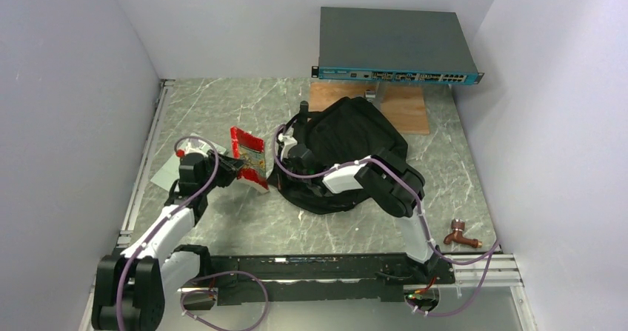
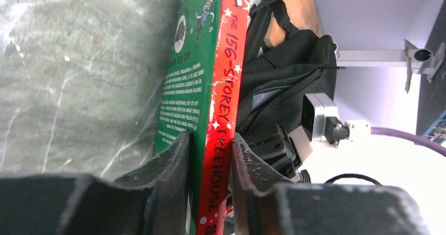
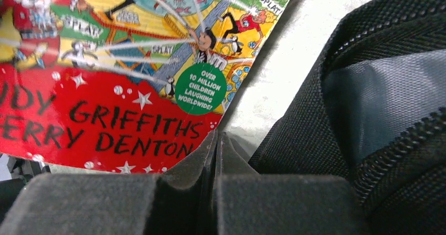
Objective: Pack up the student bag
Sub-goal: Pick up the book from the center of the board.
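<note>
Two hands: left hand [image 2: 210,138] grips the book [image 2: 222,61] by its spine; right hand [image 3: 215,136] is fully closed, empty, beside the bag [image 3: 305,130].

Book [image 1: 248,157] and right tool [image 3: 216,140] (closed tight) crowd the student bag [image 1: 355,135].

Soft overhead light is spreading evenly; glare is bleaching the grey-green marbled tabletop [image 2: 63,61] left of the red-spined paperback book [image 2: 221,114].
</note>
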Robot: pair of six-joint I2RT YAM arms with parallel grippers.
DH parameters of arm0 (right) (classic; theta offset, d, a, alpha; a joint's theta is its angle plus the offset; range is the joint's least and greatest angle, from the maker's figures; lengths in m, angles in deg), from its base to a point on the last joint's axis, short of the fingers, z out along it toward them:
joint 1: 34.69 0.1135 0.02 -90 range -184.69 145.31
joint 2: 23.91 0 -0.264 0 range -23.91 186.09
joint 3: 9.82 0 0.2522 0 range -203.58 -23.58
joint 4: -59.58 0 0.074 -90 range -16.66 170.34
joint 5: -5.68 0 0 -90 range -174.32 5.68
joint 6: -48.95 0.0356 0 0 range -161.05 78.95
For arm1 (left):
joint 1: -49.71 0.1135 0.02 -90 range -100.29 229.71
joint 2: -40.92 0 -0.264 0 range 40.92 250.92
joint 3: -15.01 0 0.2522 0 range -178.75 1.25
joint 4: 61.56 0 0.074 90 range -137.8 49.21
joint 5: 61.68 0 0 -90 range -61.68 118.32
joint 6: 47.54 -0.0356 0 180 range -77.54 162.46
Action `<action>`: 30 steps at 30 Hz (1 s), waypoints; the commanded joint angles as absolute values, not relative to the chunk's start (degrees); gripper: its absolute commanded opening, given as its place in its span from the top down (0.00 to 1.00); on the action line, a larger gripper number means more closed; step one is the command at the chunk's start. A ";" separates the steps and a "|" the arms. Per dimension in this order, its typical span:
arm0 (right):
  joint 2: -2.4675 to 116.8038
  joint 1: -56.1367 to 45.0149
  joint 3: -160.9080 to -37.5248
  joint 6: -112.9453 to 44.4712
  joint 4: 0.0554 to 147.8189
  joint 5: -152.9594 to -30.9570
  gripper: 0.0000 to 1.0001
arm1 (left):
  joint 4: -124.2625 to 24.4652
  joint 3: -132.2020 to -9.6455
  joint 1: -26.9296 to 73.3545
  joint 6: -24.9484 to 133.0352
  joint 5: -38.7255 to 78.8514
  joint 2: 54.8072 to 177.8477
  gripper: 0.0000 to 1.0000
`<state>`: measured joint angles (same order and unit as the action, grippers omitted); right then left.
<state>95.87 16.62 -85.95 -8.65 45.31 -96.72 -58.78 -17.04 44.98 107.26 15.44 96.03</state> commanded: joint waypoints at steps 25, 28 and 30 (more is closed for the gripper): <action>83.84 41.15 -90.96 -39.28 61.24 -53.00 0.00 | -20.72 -30.26 45.13 98.57 12.39 88.03 1.00; 85.50 42.88 -90.49 -44.75 55.11 -48.06 0.02 | -19.09 -30.73 45.14 99.26 12.29 87.54 1.00; 86.42 43.91 -90.89 -46.80 53.25 -43.52 0.04 | -18.69 -30.88 45.14 100.12 10.86 87.69 1.00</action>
<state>85.03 42.81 -88.81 -39.71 60.22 -56.68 -21.21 -29.12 45.40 97.40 14.02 88.60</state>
